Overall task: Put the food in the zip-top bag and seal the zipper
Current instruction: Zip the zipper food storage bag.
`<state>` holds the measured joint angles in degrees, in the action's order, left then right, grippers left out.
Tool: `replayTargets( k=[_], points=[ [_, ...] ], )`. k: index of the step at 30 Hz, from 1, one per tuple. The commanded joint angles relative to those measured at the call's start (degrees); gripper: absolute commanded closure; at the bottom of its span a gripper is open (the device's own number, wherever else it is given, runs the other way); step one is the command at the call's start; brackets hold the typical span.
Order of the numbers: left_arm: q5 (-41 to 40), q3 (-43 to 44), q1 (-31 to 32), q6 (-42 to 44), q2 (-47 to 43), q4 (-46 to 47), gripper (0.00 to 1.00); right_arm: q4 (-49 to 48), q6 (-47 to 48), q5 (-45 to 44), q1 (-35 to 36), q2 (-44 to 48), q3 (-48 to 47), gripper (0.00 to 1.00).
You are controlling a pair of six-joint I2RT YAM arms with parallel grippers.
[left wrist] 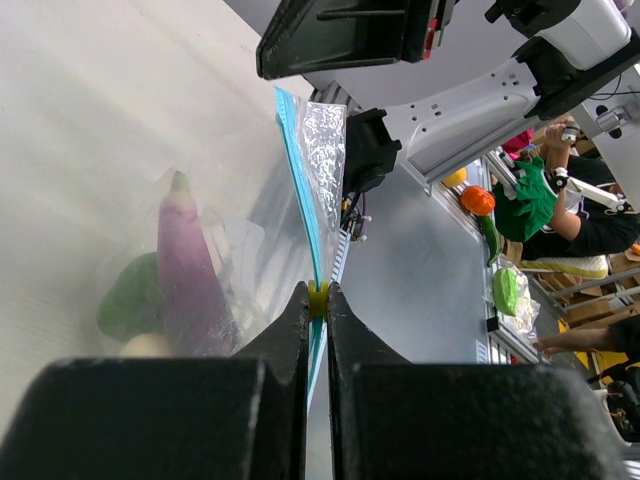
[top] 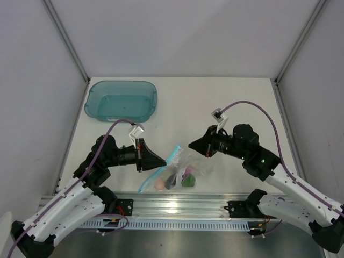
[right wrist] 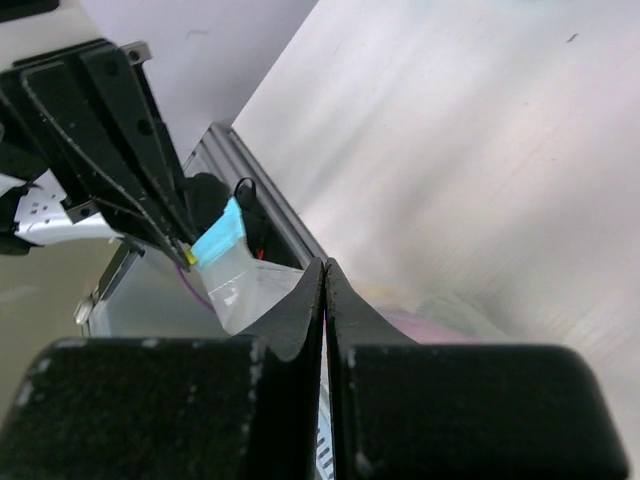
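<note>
The floppy, slippery bag [top: 185, 164], light food [top: 188, 181] inside, lies at the near middle of the surface [top: 215, 102], with the left tool [left wrist: 318, 300] clamped on its stiffer zipper [left wrist: 300, 180], the best hold, and the right tool [right wrist: 323, 275] closed, clear of the film.
</note>
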<state>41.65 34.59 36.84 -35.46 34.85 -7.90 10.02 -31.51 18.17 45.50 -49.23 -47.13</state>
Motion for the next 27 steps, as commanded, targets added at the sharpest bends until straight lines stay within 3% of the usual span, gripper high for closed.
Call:
replayTargets(
  k=[1, 4, 8, 10, 11, 15, 20, 27],
  points=[
    [0.71, 0.30, -0.72, 1.27, -0.66, -0.45, 0.99, 0.88, 0.31, -2.09, -1.37, 2.21, 0.46, 1.00],
    [1.15, 0.13, -0.81, 1.19, -0.31, -0.19, 0.99, 0.97, 0.30, -1.13, -2.16, 2.91, 1.08, 1.00],
    [2.21, 0.22, -0.81, 1.27, -0.40, 0.25, 0.99, -2.71, 2.85, 8.60, -3.74, 1.95, 0.65, 1.00],
    [2.65, 0.48, -0.89, 1.54, -0.66, 0.34, 0.99, -3.78, 3.90, 18.88, -5.06, -1.19, -1.28, 0.83],
    [2.65, 0.57, -0.81, 1.62, -0.92, 0.08, 1.00, -2.82, 5.56, 21.18, -5.15, -2.52, -4.43, 0.66],
    [3.61, 0.74, -0.80, 1.98, -1.10, 0.25, 0.99, 2.89, 9.79, 26.90, -5.15, -7.54, -10.59, 0.48],
    [4.40, 0.39, -0.81, 1.45, -0.84, 1.13, 0.99, 1.23, 9.71, 34.11, -5.15, -12.28, -12.98, 0.48],
    [4.67, 0.39, -0.80, 1.36, -0.49, 1.66, 0.99, 1.23, 10.15, 35.09, -4.19, -13.35, -12.19, 0.52]
  ],
)
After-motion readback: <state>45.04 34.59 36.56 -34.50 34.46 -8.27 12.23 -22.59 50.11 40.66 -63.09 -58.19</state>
